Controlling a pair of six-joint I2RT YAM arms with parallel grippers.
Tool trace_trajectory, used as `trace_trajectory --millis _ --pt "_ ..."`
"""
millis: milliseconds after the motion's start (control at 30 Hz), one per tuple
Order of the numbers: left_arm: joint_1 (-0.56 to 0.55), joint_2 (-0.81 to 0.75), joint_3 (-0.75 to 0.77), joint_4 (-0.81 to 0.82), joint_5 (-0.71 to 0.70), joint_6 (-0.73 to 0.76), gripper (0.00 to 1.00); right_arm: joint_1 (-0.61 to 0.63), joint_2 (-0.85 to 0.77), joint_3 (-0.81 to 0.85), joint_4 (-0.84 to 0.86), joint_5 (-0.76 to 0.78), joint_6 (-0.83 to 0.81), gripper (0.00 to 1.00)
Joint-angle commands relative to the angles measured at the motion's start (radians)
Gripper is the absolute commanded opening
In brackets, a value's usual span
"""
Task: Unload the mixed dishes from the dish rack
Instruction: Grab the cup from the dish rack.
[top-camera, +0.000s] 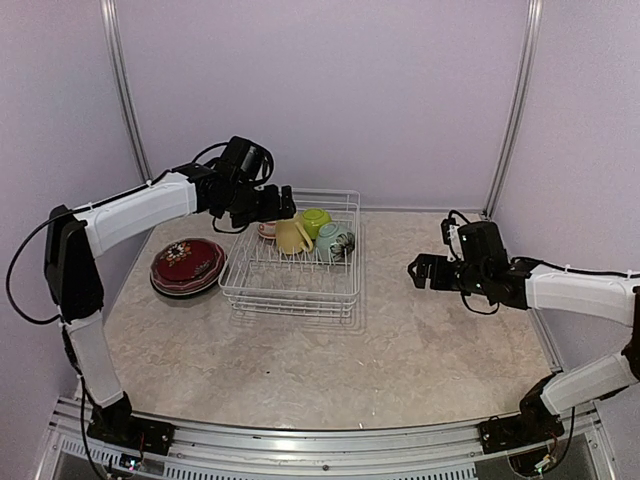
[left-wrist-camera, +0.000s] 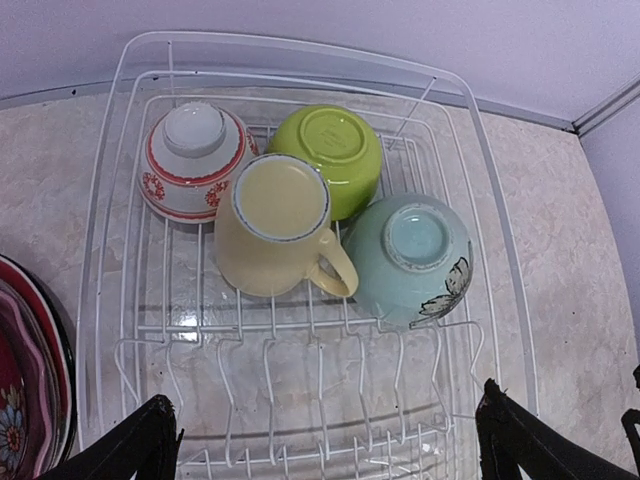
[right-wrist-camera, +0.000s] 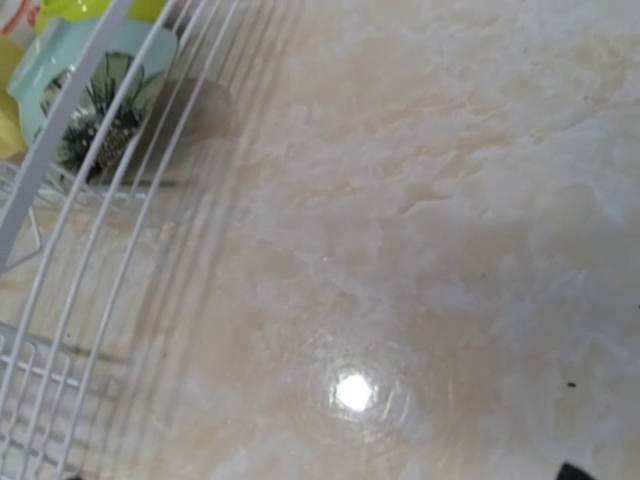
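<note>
Unloading part done: plates (top-camera: 187, 265) sat stacked on the table (top-camera: 420, 350) left of the dish rack (top-camera: 300, 290), while the left gripper (top-camera: 272, 206), jaws apart and empty, hovered over the mug (left-wrist-camera: 275, 225) and three bowls (left-wrist-camera: 412, 255) upturned at the rack's far end, so a descent onto the mug seemed next; the right gripper (top-camera: 418, 270), likewise apart, hung well right of the rack.

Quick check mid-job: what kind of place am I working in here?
Probably a staged robot test cell, not a real kitchen: plain lilac walls framed by aluminium posts, with a marble-look tabletop carrying a white dish rack.
</note>
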Motion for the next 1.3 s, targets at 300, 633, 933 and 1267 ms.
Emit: trace_trajectory --millis 300,633,933,1267 --pt "0.007 0.346 0.430 -0.199 -0.028 0.098 0.99 0.013 -0.004 -0.011 -0.016 0.034 -0.020 1.00" --pt "0.059 0.561 0.683 -0.286 -0.032 0.109 0.99 0.014 0.035 0.023 -0.038 0.051 -0.030 1.00" --pt "0.084 0.667 0.783 -0.289 0.028 0.124 0.96 0.014 0.086 0.059 -0.045 0.054 -0.044 1.00" --pt "0.087 0.719 0.842 -0.282 0.040 0.126 0.88 0.014 0.104 0.065 -0.040 0.046 -0.040 1.00"
